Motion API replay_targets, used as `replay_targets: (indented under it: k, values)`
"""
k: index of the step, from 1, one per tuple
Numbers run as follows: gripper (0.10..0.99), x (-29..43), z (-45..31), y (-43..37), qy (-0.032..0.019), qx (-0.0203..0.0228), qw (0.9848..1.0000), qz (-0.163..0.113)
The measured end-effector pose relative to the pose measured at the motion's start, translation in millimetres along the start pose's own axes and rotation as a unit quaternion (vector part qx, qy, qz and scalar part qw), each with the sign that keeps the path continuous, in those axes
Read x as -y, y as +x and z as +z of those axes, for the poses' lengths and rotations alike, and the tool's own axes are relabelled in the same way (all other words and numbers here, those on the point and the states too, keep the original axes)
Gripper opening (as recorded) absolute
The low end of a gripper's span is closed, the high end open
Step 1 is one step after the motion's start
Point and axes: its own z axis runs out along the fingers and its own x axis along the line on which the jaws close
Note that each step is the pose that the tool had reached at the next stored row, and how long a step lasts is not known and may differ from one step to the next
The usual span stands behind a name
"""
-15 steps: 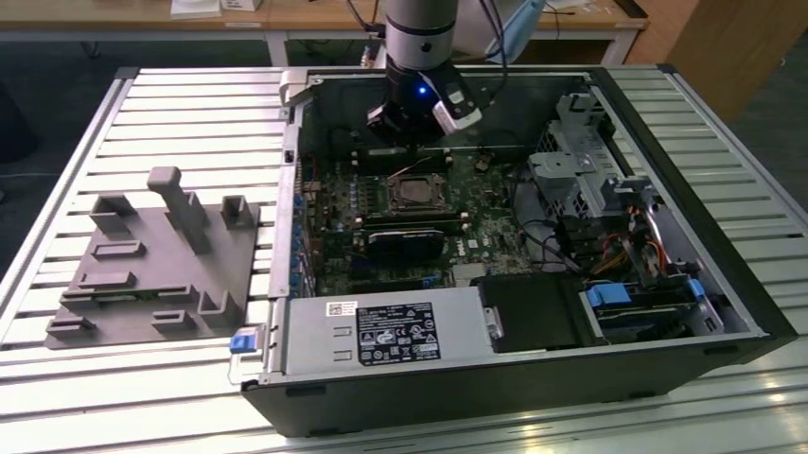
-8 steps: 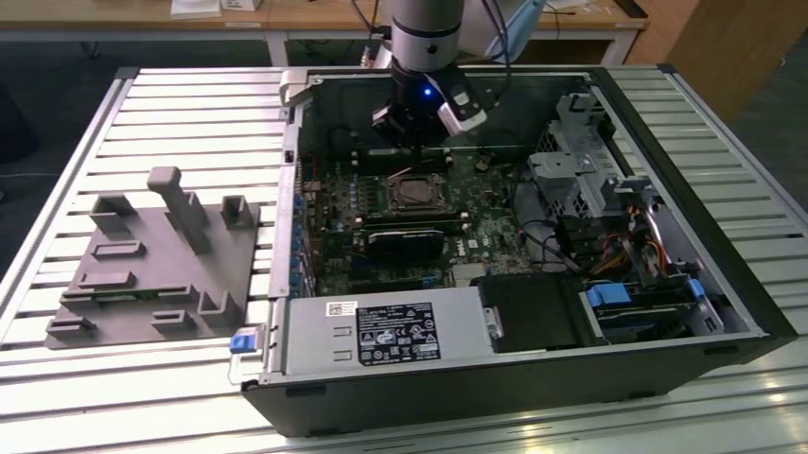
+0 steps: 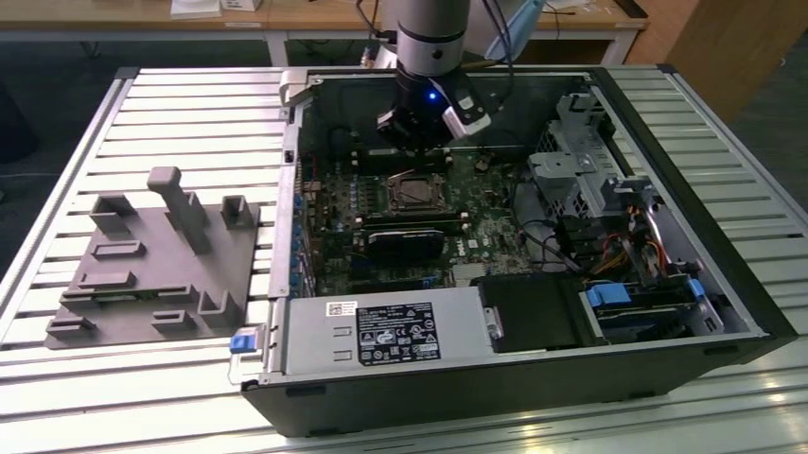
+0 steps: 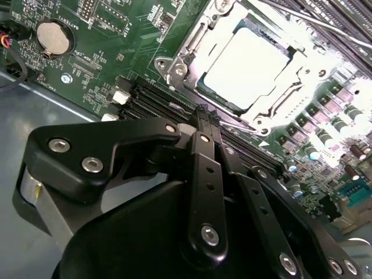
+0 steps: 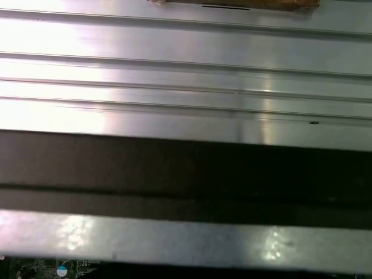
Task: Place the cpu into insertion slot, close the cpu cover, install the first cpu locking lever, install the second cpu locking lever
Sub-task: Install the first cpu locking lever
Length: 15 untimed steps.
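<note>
Black linkage gripper [image 4: 200,125], jaws seemingly closed and empty, poised just beside the silver-rimmed square insertion slot [image 4: 244,70], which lies toward 1 o'clock and holds the dull silver-grey square cpu [image 4: 247,64] under its thin silver cpu cover [image 4: 183,61]
</note>
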Motion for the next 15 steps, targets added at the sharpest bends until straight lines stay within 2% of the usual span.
replay_targets:
  k: [15]
  values:
    - [0.106, -0.4, 10.5, -7.1, 0.0000, 0.0000, 1.0000, 0.000]
